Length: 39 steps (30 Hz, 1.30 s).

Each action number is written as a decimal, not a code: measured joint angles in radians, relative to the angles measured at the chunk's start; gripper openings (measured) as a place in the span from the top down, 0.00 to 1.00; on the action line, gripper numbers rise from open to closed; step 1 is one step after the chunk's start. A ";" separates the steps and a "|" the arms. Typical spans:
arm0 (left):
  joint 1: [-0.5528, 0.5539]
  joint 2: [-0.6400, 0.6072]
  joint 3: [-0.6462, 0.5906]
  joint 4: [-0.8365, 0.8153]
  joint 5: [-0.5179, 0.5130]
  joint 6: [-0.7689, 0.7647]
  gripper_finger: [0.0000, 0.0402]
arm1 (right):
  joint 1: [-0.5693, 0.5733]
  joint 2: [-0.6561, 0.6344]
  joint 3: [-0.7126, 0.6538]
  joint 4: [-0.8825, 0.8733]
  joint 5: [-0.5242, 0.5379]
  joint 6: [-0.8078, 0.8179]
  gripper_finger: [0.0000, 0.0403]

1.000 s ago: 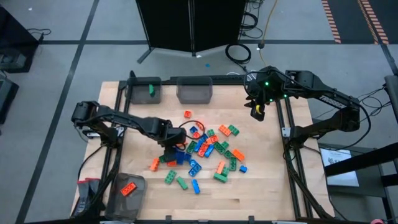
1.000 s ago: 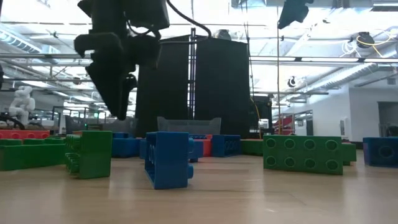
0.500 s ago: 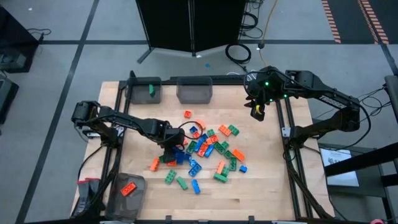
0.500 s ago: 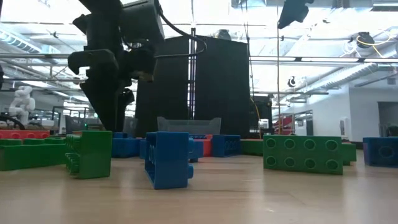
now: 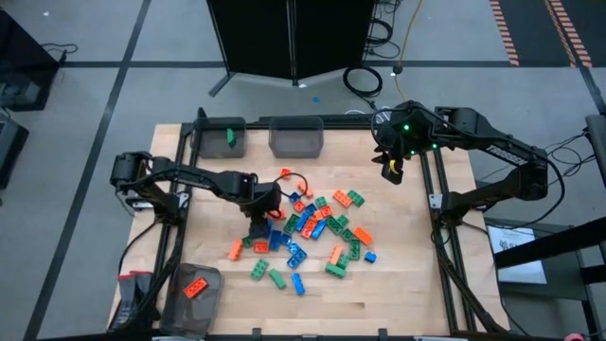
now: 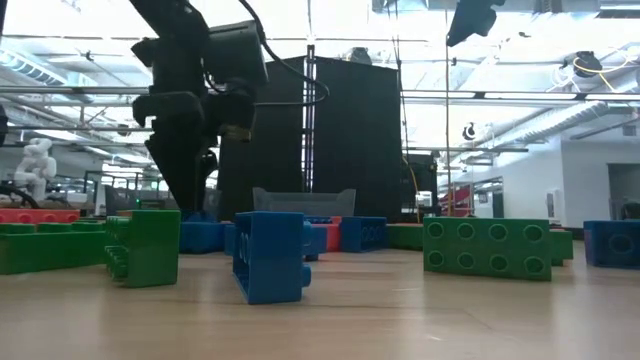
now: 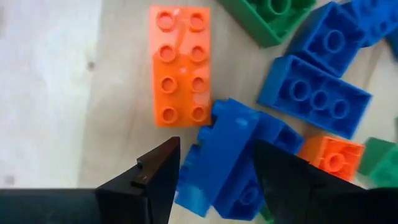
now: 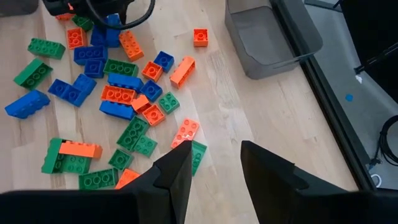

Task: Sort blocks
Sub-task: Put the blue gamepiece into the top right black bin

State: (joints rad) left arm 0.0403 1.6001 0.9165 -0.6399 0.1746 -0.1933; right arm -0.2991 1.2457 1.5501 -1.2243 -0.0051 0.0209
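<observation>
Left tool (image 7: 211, 171) low in blocks (image 5: 308, 232) mid-tabletop (image 5: 407, 284), fingers straddling blue block (image 7: 221, 162), orange block (image 7: 182, 65) and blue neighbours crowding. Right tool (image 8: 211, 165) parted, empty, above far right edge.

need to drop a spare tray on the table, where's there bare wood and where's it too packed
Bare wood runs along the table's front edge, below the block pile, and at the right side under the waiting right gripper. The middle is crowded, with the left gripper down in the blocks.
</observation>
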 joint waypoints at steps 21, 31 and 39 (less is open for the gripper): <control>-0.014 0.000 -0.058 0.011 -0.002 0.021 0.52 | 0.000 0.000 0.000 0.001 0.000 0.001 0.67; -0.013 0.000 -0.045 0.029 -0.003 0.026 0.77 | 0.000 0.000 0.000 0.001 0.006 0.001 0.67; -0.013 0.001 -0.019 0.026 -0.005 0.024 0.80 | 0.000 0.000 0.000 0.001 0.005 0.001 0.67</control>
State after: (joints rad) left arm 0.0277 1.6012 0.8977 -0.6144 0.1697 -0.1696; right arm -0.2993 1.2457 1.5501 -1.2232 0.0002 0.0216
